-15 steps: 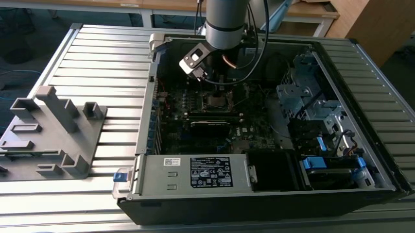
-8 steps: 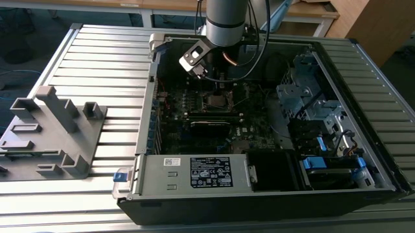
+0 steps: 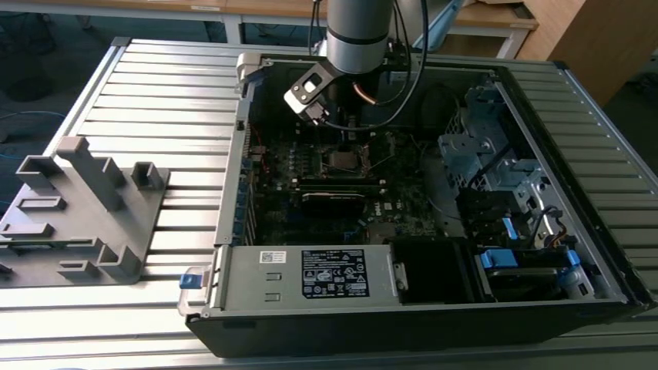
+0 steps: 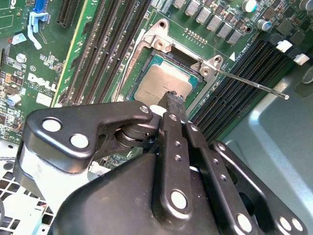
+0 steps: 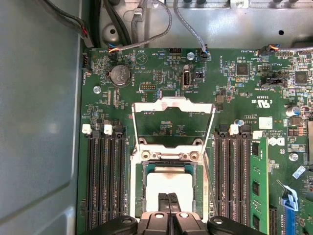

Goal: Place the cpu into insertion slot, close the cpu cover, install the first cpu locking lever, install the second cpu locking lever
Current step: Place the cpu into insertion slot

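Note:
The cpu (image 5: pixel 168 182) (image 4: pixel 160 83), a flat grey-brown square, lies in the insertion slot (image 5: pixel 139 169) (image 4: pixel 146 61) on the green motherboard. My gripper (image 5: pixel 168 197) (image 4: pixel 174 99) stands right over the chip's edge, its two black fingers pressed together with no gap and nothing between them. The cpu cover (image 5: pixel 174 102), a silver frame with a big window, is swung open beyond the slot. One thin locking lever (image 4: pixel 254 84) sticks out sideways, raised off the board. In the exterior view the gripper (image 3: pixel 344 137) hangs just above the slot (image 3: pixel 343 160).
Long black memory slots (image 5: pixel 102 181) (image 5: pixel 234 176) flank the socket on both sides. The grey case wall (image 5: pixel 39 122) and cables (image 5: pixel 146 24) are close by. A labelled power-supply box (image 3: pixel 308 274) fills the case's near end; a grey fixture (image 3: pixel 88 208) stands outside the case.

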Tool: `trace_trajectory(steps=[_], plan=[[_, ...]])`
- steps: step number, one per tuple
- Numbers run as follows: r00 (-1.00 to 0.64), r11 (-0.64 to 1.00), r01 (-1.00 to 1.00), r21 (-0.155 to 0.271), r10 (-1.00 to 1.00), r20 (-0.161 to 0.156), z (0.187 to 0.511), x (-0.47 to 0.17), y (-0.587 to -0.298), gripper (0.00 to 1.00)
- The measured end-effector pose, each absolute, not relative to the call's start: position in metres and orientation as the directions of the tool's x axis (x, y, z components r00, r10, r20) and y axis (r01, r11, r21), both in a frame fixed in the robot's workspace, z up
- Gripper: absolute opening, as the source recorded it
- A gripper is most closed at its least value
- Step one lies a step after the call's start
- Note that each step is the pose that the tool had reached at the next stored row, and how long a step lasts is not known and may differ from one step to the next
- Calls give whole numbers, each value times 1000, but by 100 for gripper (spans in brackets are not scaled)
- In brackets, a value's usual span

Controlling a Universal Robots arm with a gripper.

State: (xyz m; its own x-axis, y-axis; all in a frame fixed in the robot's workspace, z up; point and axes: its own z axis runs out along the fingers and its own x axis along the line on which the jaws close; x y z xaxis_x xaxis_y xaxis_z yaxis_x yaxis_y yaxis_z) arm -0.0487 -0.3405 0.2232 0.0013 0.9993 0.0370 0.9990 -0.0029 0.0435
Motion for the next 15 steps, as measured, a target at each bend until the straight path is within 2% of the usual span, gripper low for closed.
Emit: trace_trajectory(steps=[15], plan=[[1,-3,999,44,999,37,222,-48,-340,11]])
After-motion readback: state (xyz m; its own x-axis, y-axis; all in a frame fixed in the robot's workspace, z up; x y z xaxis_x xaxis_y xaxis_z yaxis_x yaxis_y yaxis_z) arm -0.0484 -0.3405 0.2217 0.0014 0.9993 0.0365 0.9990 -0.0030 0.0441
